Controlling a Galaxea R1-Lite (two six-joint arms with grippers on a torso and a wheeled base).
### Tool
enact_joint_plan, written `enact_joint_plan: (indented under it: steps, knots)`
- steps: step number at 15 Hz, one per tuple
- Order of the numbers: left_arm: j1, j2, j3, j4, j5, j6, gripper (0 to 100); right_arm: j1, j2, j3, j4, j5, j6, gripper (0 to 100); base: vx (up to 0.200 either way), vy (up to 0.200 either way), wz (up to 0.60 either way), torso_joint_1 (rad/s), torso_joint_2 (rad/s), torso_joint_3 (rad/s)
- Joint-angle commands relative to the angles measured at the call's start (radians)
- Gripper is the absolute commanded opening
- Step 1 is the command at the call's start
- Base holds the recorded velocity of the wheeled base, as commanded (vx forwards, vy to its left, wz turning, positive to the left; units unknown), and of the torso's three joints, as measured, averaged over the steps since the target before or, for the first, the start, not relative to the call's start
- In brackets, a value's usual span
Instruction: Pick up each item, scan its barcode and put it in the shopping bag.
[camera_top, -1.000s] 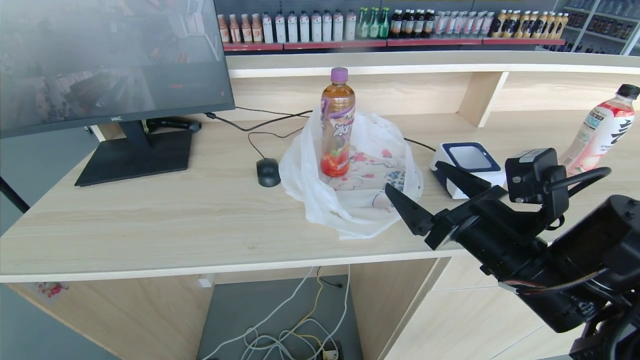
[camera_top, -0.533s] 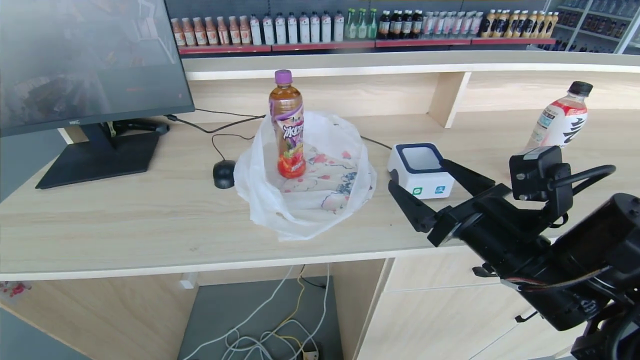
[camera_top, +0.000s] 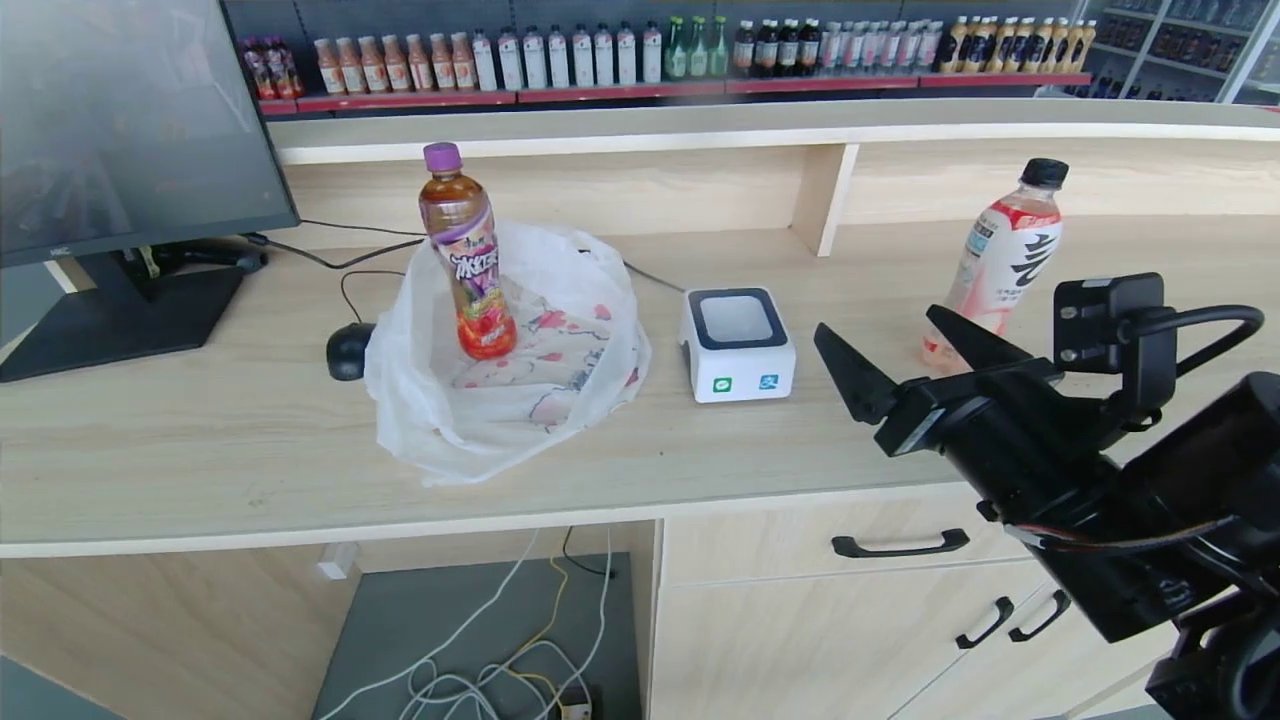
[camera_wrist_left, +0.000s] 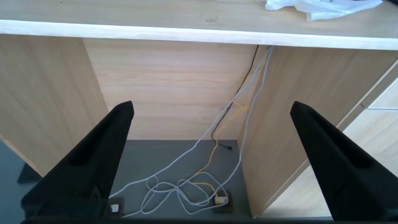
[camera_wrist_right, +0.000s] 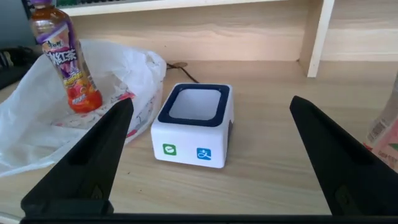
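Well to the left of my right fingers (camera_top: 852, 372) a black computer mouse (camera_top: 347, 351) sits on the pale wooden surface (camera_top: 200, 440). Farther that way stands a dark flat monitor (camera_top: 120, 120) on a black stand. Just below those fingers are wooden drawers (camera_top: 760, 545) with black handles. Far beyond them runs a red store shelf (camera_top: 600, 92) lined with bottled drinks. Between my left fingers (camera_wrist_left: 93, 168) I see a tangle of white and yellow cables (camera_wrist_left: 186, 186) on the grey floor (camera_wrist_left: 155, 155).

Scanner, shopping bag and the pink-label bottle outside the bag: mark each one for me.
scanner (camera_top: 736, 320), head view, on its top window
shopping bag (camera_top: 430, 420), head view, on its front plastic wall
pink-label bottle (camera_top: 998, 265), head view, on the label at mid-body
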Motion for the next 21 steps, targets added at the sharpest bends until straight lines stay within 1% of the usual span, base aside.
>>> enact_joint_plan:
  steps: [1, 11, 15, 18, 21]
  knots:
    - [0.002, 0.001, 0.0, 0.0, 0.0, -0.002, 100, 0.001, 0.013, -0.004, 0.0, 0.0, 0.0, 100, 0.0, -0.2, 0.0, 0.007, 0.01, 0.002]
    - [0.0, 0.001, 0.0, 0.0, 0.0, -0.002, 100, 0.003, 0.019, -0.002, 0.0, 0.0, -0.001, 100, 0.0, -0.2, 0.0, 0.003, 0.01, 0.001]
    - [0.0, 0.001, 0.0, 0.002, 0.0, 0.006, 100, 0.003, 0.048, -0.01, 0.0, 0.0, -0.004, 100, 0.0, 0.0, 0.0, 0.0, 0.0, 0.0]
    - [0.0, 0.0, 0.0, 0.002, 0.0, 0.007, 100, 0.024, 0.067, -0.027, 0.0, 0.0, -0.017, 100, 0.0, 0.0, 0.0, 0.0, 0.0, 0.0]
    - [0.0, 0.0, 0.0, 0.002, 0.0, 0.007, 100, 0.128, 0.07, -0.004, 0.0, -0.003, -0.053, 100, 0.0, 0.0, 0.0, 0.0, 0.0, 0.0]
